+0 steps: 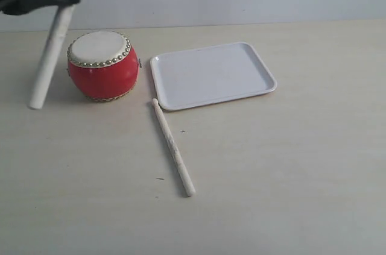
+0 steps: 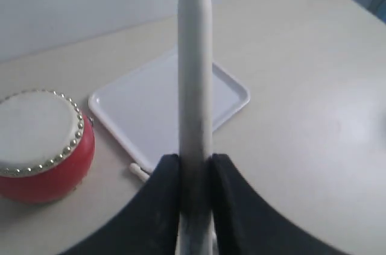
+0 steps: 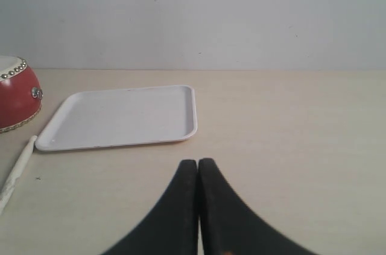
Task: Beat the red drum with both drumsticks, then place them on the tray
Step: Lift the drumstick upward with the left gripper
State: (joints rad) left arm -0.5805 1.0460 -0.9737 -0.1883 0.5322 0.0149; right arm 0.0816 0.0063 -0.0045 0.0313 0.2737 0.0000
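Above-left of red drum (image 1: 102,65), L fingers (image 2: 158,207) pinch drumstick (image 1: 51,56), tip down

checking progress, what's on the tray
Nothing: the tray shows bare. One drumstick lies on the table beside it; the left gripper holds the other drumstick, which hides a strip of tray in its wrist view.

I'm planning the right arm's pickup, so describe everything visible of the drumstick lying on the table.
The drumstick is a slim, straight rod of pale, wood-like material with rounded ends. It lies flat on the beige table, diagonal in the exterior view: its far end sits at the white tray's near left corner, just right of the red drum; the other end points toward the camera. Whether it touches the tray cannot be told. Nothing grips it.
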